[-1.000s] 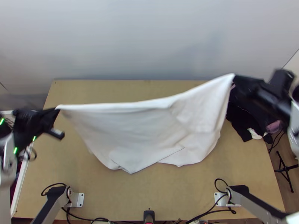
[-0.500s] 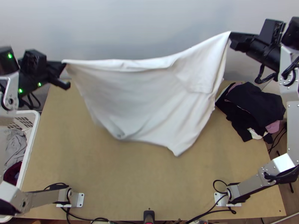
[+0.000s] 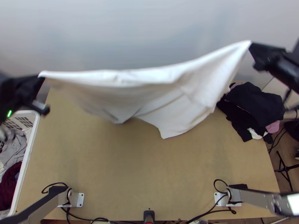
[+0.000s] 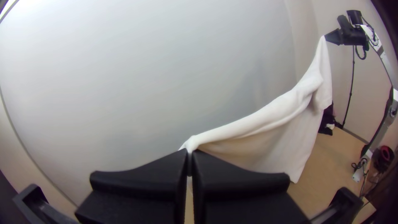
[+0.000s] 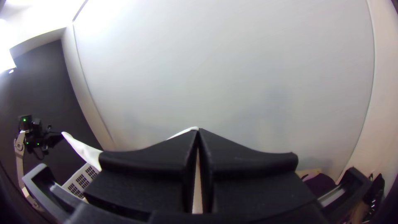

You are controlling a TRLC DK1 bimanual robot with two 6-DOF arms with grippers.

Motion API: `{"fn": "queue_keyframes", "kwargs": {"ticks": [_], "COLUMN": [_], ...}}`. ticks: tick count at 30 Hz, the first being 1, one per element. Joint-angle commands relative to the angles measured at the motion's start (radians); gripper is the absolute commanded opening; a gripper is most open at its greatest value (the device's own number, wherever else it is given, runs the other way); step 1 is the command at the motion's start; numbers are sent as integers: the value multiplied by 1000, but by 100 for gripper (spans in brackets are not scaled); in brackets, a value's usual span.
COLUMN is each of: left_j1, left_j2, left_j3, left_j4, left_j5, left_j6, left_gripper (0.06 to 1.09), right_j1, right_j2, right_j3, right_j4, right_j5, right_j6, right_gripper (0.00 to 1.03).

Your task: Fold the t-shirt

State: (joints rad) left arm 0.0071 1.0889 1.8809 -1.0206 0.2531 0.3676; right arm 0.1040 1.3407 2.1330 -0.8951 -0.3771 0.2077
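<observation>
In the top view the white t-shirt (image 3: pixel 149 86) hangs stretched between both grippers above the table, its upper edge bunched and its lower part drooping. My left gripper (image 3: pixel 42 76) is shut on its left corner, my right gripper (image 3: pixel 251 45) on its right corner. In the left wrist view the shirt (image 4: pixel 265 137) runs from the left gripper (image 4: pixel 190 155), pressed together on the cloth, up to the other arm. From the right wrist view, a bit of white shirt (image 5: pixel 85 151) shows behind the shut right gripper (image 5: pixel 198 135).
A pile of dark clothes (image 3: pixel 254 108) lies at the table's right side. A white basket (image 3: pixel 28 149) with grey and dark red clothes stands at the left. The wooden table (image 3: pixel 149 179) lies bare toward its near edge, between the two arms' bases.
Over the last second the shirt was raised off the table toward the far wall. Since half a second ago, the grippers have moved apart and somewhat lower in the picture, stretching the cloth wider.
</observation>
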Motion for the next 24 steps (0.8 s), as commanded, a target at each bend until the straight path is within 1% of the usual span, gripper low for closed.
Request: {"fn": "queue_keyframes", "kwargs": {"ticks": [1, 6, 9, 12, 14, 18, 20, 23, 24], "left_j1": [4, 7, 11, 16, 14, 16, 13, 19, 22], "left_j2": [-192, -248, -285, -310, -339, -382, -373, -319, -291], "left_j3": [44, 161, 176, 113, 0, -284, -404, -577, -618], "left_j4": [-211, -349, -378, -371, -328, -199, -107, 47, 109], "left_j5": [8, 8, 8, 8, 8, 5, 5, 0, 0], "left_j6": [40, 63, 62, 57, 60, 157, 191, 275, 280], "left_gripper": [9, 9, 9, 9, 9, 9, 9, 9, 9], "right_j1": [3, 2, -15, -18, -21, -13, -18, -18, -18], "right_j2": [-233, -305, -331, -357, -365, -334, -299, -199, -163], "right_j3": [-87, 10, 68, 36, -35, -176, -252, -370, -406], "right_j4": [-125, -240, -295, -306, -303, -294, -258, -223, -197], "right_j5": [-2, 0, 0, 0, 0, 0, 1, 1, 1], "right_j6": [-4, -4, -2, -2, -7, -44, -51, -96, -114], "right_gripper": [3, 3, 3, 3, 3, 3, 3, 3, 3]}}
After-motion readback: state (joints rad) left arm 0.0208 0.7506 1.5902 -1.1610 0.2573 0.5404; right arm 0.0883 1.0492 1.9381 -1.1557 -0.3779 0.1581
